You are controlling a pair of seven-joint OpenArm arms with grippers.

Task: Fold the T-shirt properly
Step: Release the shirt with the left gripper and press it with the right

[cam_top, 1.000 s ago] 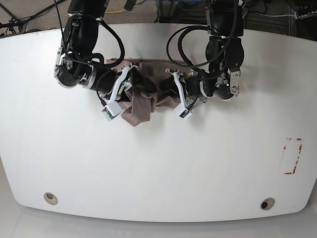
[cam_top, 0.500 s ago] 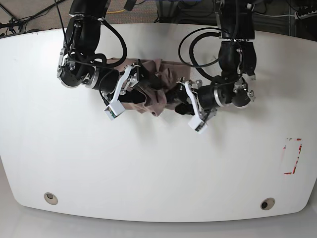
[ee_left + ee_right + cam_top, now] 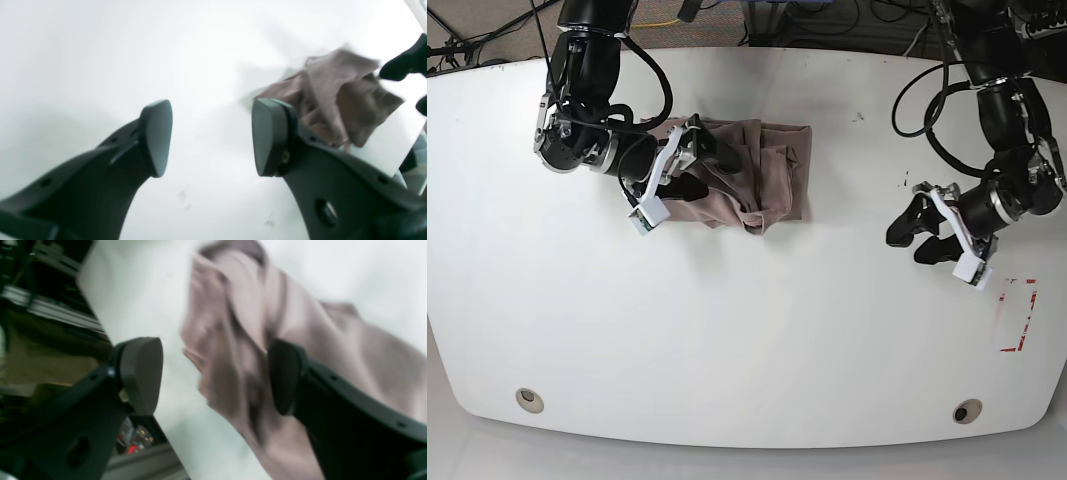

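The T-shirt [image 3: 757, 175] lies as a crumpled mauve-brown bundle at the back middle of the white table [image 3: 727, 330]. My right gripper [image 3: 702, 168] stands open at the bundle's left end, both fingers above the cloth. In the right wrist view, which is blurred, the T-shirt [image 3: 240, 323] lies below and beyond the right gripper [image 3: 213, 376], clear of its spread fingers. My left gripper [image 3: 915, 238] hangs open far to the right, over bare table. Its own view shows the left gripper [image 3: 210, 136] with nothing in it and the T-shirt [image 3: 337, 100] off to one side.
A red-outlined rectangle [image 3: 1017, 315] is marked near the table's right edge. Two round fittings [image 3: 527, 398] [image 3: 967, 411] sit near the front edge. Cables and dark gear lie behind the table's far edge.
Both grippers have opened and let go of the cloth. The left arm has swung away to the right. The T-shirt has dropped into a wider, flatter bundle.
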